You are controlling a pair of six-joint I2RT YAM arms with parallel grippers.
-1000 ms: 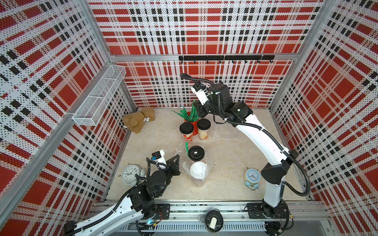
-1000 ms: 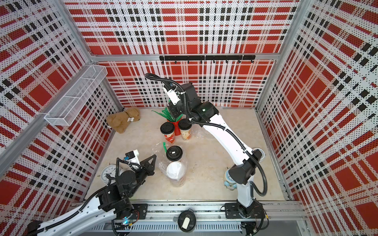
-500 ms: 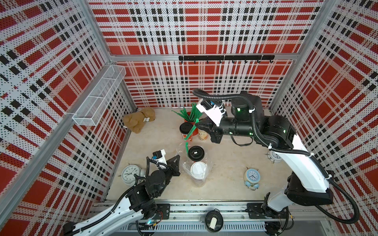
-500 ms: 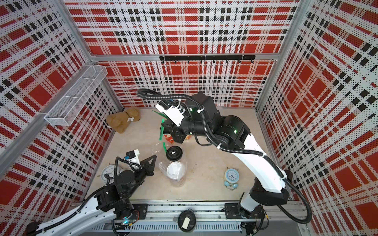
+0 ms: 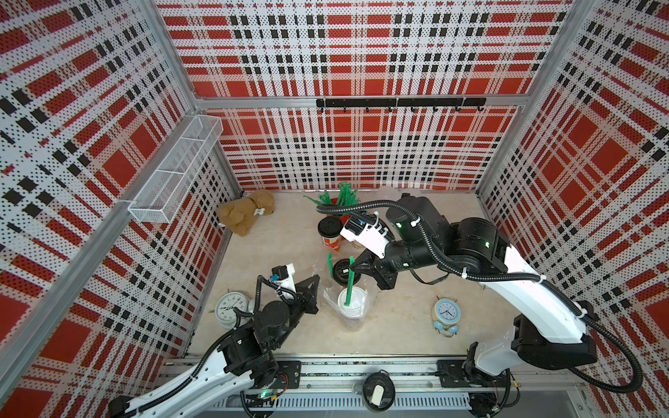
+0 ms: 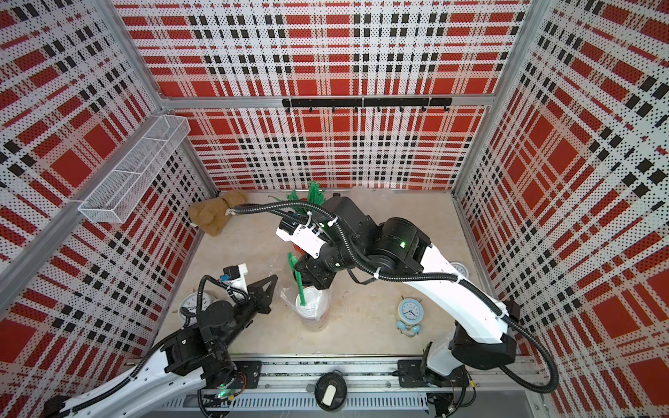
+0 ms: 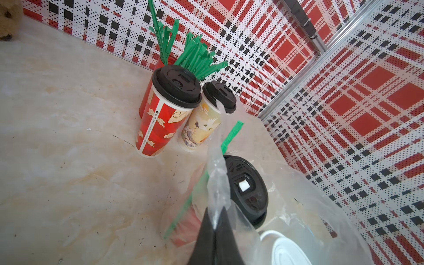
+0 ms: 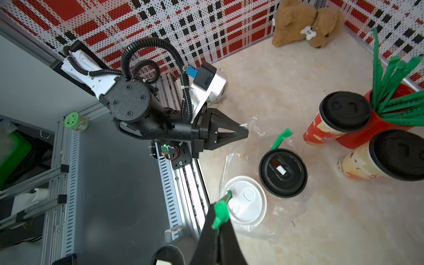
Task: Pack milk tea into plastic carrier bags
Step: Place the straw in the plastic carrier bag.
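Item one, left gripper (image 8: 245,133): jaws pressed fully together on a fold of the plastic carrier bag (image 8: 229,160); in the left wrist view we see a strip of clear film rising from between its black fingers (image 7: 204,236); the bag stands open just beyond this gripper's tip, on the beige tabletop (image 5: 398,325); inside it we count two upright milk tea cups, the white-lidded cup (image 5: 353,298) and the black-lidded cup (image 5: 342,271), side by side; a loose green straw (image 5: 330,266) leans between the gripper's tip and the black-lidded cup;
item two, right gripper (image 5: 354,268): jaws closed on a second green straw, the held straw (image 5: 348,289), gripped near its upper end; the straw hangs nearly upright below the gripper, its lower end over the white lid; we cannot tell whether it touches the lid; this gripper hovers above the bag's mouth;
item three, unpacked stock: red cup (image 5: 330,231) and cream cup (image 7: 202,128), both black-lidded, upright, just beside each other, outside the bag and beyond it from the left gripper; a red straw holder (image 8: 376,128) full of green straws stands against them;
item four, sundries: white alarm clock (image 5: 231,309) behind the left gripper; blue alarm clock (image 5: 445,313) well to the right of the right gripper; plush bear (image 5: 248,215) well apart from both
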